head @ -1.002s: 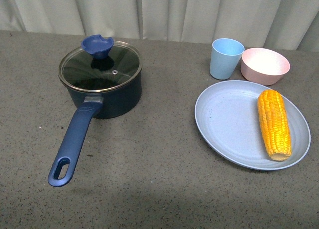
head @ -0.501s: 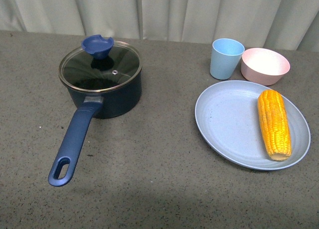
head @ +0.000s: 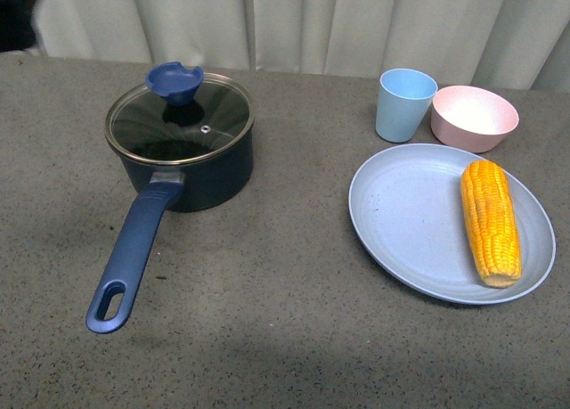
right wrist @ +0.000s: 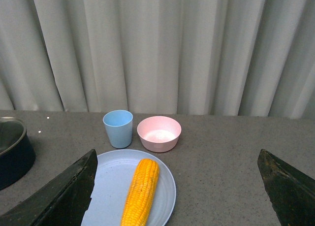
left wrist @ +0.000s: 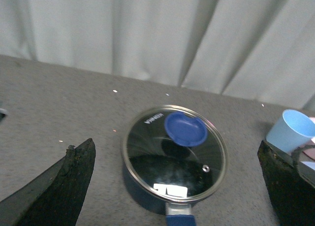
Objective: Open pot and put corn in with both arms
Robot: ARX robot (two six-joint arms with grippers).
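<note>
The navy-blue pot [head: 205,173] stands at the left with its glass lid [head: 147,128] and blue knob [head: 175,81] on it, its long handle [head: 134,249] pointing toward me. The corn [head: 490,222] lies on a pale blue plate [head: 401,217] at the right. My left gripper [left wrist: 174,143] is open and empty, above the lidded pot [left wrist: 147,186], which lies between its fingers [left wrist: 64,186]. My right gripper [right wrist: 177,154] is open and empty, above the table with the corn [right wrist: 141,191] toward one finger. Part of my left gripper shows in the front view.
A light blue cup [head: 405,103] and a pink bowl [head: 474,117] stand just behind the plate. A pale curtain hangs along the table's far edge. Part of my left gripper shows at the front view's top left corner.
Part of my left gripper has come into the top left corner of the front view. The pot, lid, corn, plate, cup and bowl have not moved.
</note>
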